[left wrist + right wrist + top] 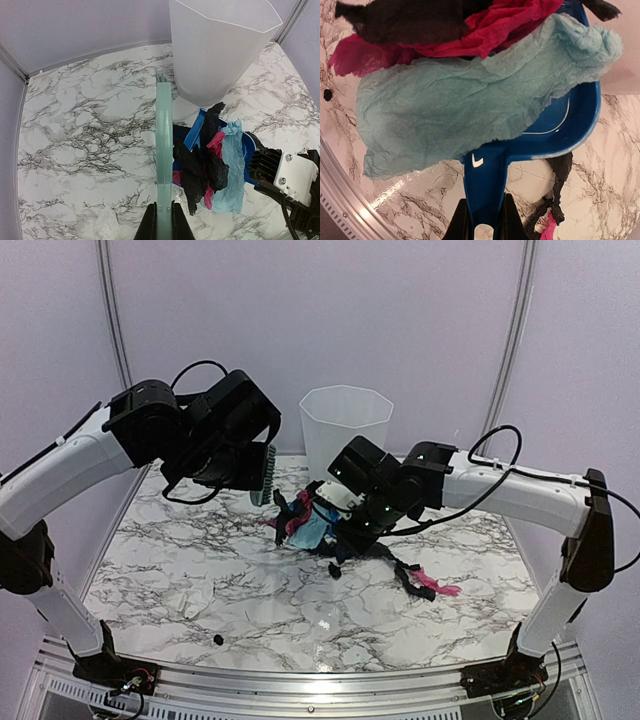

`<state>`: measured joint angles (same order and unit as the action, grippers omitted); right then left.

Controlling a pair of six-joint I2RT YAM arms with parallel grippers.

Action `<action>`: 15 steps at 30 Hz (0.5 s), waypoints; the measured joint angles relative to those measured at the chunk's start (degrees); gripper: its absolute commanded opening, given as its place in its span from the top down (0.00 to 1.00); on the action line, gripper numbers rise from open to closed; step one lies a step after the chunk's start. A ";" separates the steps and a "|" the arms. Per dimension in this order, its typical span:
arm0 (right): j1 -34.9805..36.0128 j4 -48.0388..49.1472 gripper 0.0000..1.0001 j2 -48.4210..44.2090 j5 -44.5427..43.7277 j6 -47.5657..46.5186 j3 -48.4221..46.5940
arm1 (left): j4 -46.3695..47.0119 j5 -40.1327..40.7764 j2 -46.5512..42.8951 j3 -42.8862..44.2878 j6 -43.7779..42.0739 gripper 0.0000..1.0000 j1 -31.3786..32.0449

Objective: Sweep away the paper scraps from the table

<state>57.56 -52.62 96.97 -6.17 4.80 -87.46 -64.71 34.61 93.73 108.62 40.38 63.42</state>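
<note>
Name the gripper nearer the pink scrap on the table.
Right. The right gripper, holding the dustpan, sits just left of the pink scrap; left gripper, holding the brush, is farther left.

The left gripper held a pale green brush above the table, in front of a white bin. Just beside it, the right gripper held a blue dustpan heaped with paper scraps. A few black and pink ones lay on the table to the right of the dustpan.
</note>
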 measured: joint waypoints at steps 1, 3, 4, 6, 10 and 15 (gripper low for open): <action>0.00 -0.17 1.00 0.11 -0.09 0.09 -0.22 | -0.13 0.39 0.00 0.09 -0.13 1.00 -0.11; 0.00 -0.37 1.00 0.26 -0.37 0.20 -0.94 | -0.50 1.14 0.00 0.09 -0.28 1.00 -0.33; 0.00 -0.39 1.00 0.26 -0.44 0.33 -1.22 | -0.79 1.64 0.00 0.09 -0.28 1.00 -0.44; 0.00 -0.48 1.00 0.28 -0.48 0.59 -1.79 | -1.36 2.51 -0.02 0.09 -0.20 1.00 -0.68; -0.02 -0.39 1.00 0.28 -0.48 1.11 -2.58 | -1.66 4.07 -0.04 0.09 0.20 1.00 -1.05; -0.02 -0.26 1.00 0.33 -0.39 1.25 -3.06 | -2.36 5.84 -0.24 0.33 0.68 1.00 -1.55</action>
<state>57.54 -52.88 97.30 -6.57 6.04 -90.52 -67.07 40.45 93.49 108.95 41.06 61.87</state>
